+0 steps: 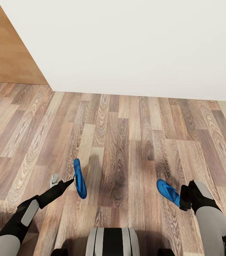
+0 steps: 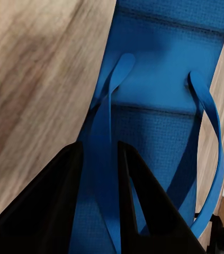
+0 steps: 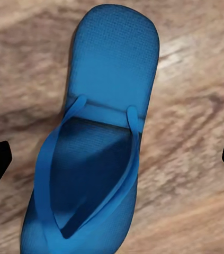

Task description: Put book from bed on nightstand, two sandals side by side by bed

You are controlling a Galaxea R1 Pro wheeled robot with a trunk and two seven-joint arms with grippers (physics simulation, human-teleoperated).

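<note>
Wood-plank floor (image 1: 127, 142) is running up to a white wall (image 1: 127, 42) in the head view, with the left sandal (image 1: 79, 178) standing on edge at the left jaws (image 1: 71, 181) and the right sandal (image 1: 168, 192) just ahead of the right jaws (image 1: 184, 199). Left wrist view: the black fingers (image 2: 138, 206) are clenching on one strap of that sandal (image 2: 159, 121). Right wrist view: the jaws are spreading wide, the sandal (image 3: 98, 137) lying between and beyond them on the floor (image 3: 196, 159).

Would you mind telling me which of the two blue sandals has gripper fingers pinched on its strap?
The sandal at the left gripper: that left sandal has its strap pinched between dark fingers. The right sandal lies between wide-open tips.
</note>
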